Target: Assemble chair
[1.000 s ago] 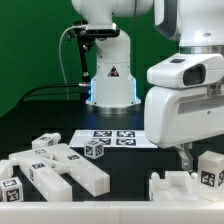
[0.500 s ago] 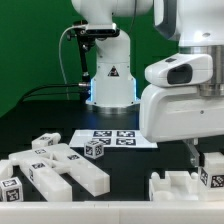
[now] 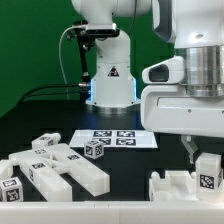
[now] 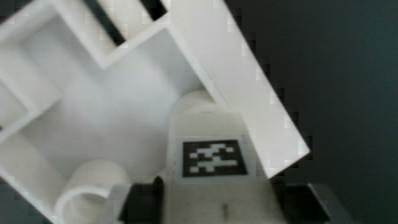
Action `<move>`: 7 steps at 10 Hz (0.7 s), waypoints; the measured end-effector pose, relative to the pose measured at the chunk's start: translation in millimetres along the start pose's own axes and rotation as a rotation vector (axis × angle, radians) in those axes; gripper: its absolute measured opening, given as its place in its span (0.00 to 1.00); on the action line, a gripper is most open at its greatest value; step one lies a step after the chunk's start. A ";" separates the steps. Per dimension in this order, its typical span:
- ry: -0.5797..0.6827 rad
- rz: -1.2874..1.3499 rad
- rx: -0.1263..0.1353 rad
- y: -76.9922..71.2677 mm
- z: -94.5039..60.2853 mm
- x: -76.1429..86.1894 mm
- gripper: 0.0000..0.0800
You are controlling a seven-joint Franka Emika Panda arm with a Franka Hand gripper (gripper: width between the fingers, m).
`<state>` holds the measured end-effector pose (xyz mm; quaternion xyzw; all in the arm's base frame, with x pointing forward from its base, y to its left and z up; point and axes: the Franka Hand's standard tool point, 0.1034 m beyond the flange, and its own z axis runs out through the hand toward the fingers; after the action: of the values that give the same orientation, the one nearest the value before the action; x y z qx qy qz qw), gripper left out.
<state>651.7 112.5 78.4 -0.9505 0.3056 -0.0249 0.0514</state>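
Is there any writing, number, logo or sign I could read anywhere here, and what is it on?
No words or numbers can be read.
Warning triangle, its symbol too small to read: on the robot's base.
Black-and-white square patterns, not letters: on the marker board, the loose chair parts, and the chair part between the fingers.

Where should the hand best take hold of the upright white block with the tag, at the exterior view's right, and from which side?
Probably the upper end of the upright block, coming from above. It stands on end with its top already between the fingers. The wrist view shows it as narrow with flat opposite sides, so the hand can close across those sides.
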 end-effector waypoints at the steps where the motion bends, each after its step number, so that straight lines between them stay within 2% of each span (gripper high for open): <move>1: 0.001 0.091 -0.003 -0.9 0.4 -1.5 0.36; 2: 0.003 0.245 -0.005 -1.9 0.7 -2.9 0.36; 3: 0.004 0.282 -0.004 -1.8 0.7 -2.7 0.36; 4: 0.004 0.257 -0.005 -1.6 0.8 -2.7 0.36; 5: -0.004 0.171 -0.018 -0.4 1.2 -4.1 0.36; 6: -0.026 0.019 -0.039 -0.7 -0.4 -7.1 0.57; 7: -0.034 -0.148 -0.049 -3.6 -1.9 -9.9 0.76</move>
<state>645.6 121.1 80.6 -0.9717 0.2341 -0.0048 0.0311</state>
